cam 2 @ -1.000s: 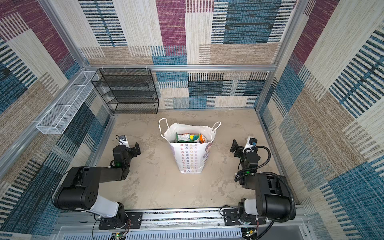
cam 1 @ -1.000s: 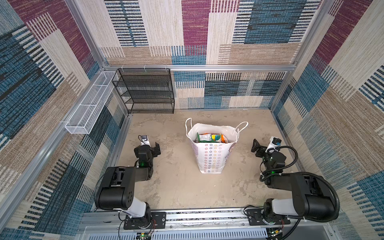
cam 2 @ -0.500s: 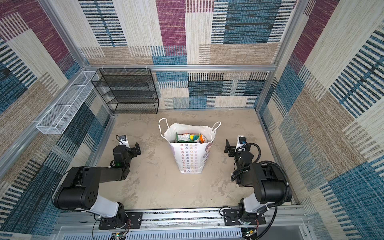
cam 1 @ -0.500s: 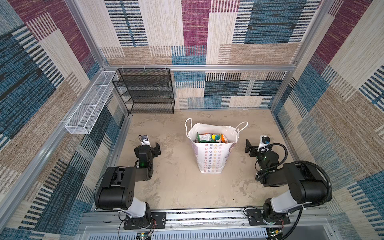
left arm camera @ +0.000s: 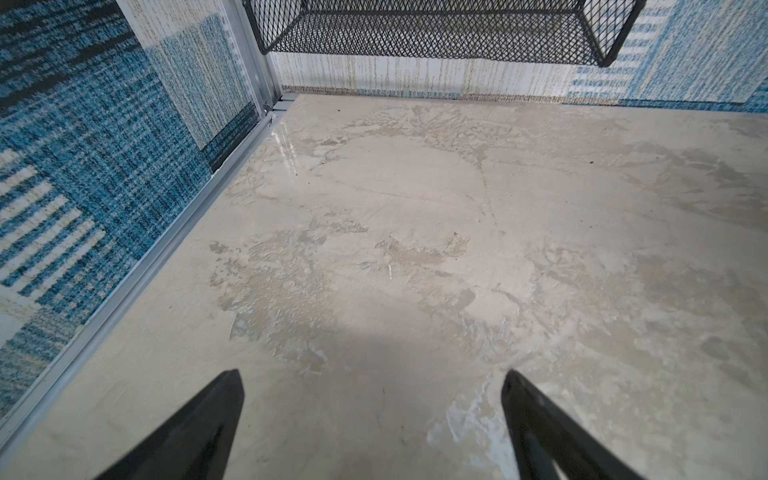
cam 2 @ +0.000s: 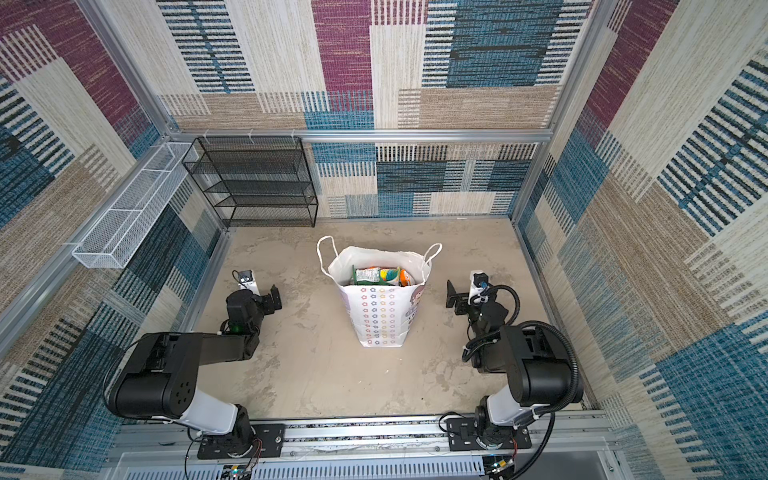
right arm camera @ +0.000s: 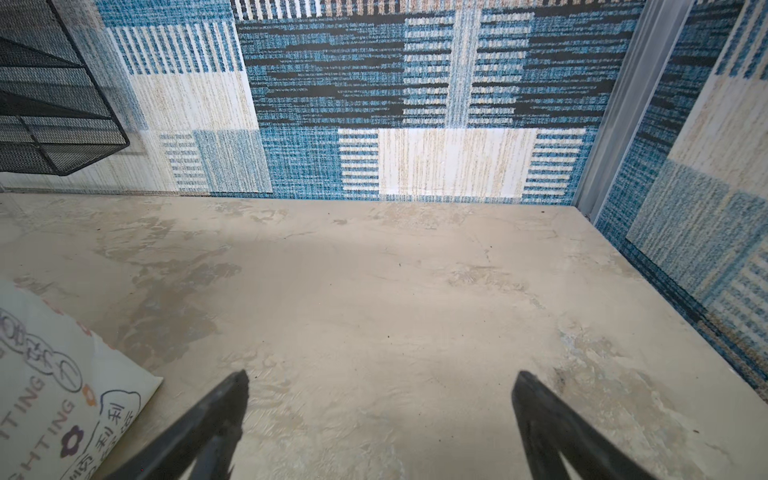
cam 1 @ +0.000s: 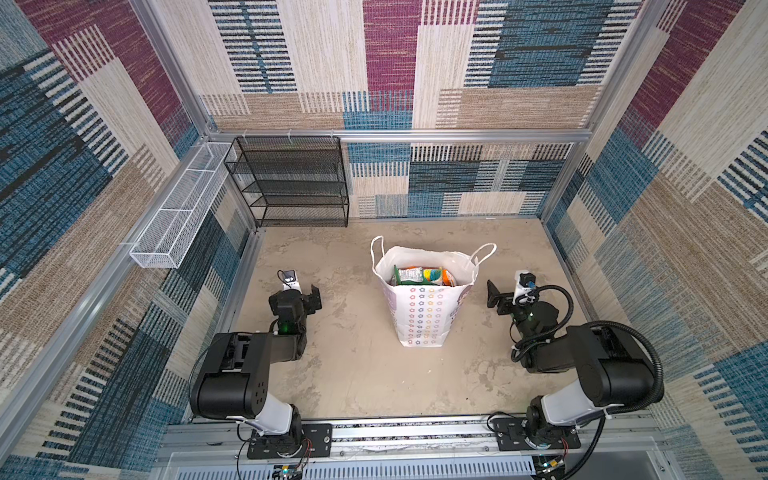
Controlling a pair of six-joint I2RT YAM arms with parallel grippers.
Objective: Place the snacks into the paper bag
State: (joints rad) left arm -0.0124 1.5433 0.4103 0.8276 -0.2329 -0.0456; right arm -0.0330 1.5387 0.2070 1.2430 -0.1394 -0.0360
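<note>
Patchwork woven walls point(cam 1: 395, 62) enclose a mottled beige floor point(cam 1: 353, 374), with a black mesh shelf point(cam 1: 299, 183) at the back.

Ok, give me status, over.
Left gripper open, empty. Right gripper open, empty. Snacks in bag, bag upright. Nothing in the way.

On the desk point(cam 1: 353, 374) only the paper bag point(cam 1: 419, 307) stands in the way, upright at centre; bare surface lies open at its 3, 6, 9 and 12 o'clock. A black mesh shelf point(cam 1: 297, 183) fills the 11 o'clock corner.
</note>
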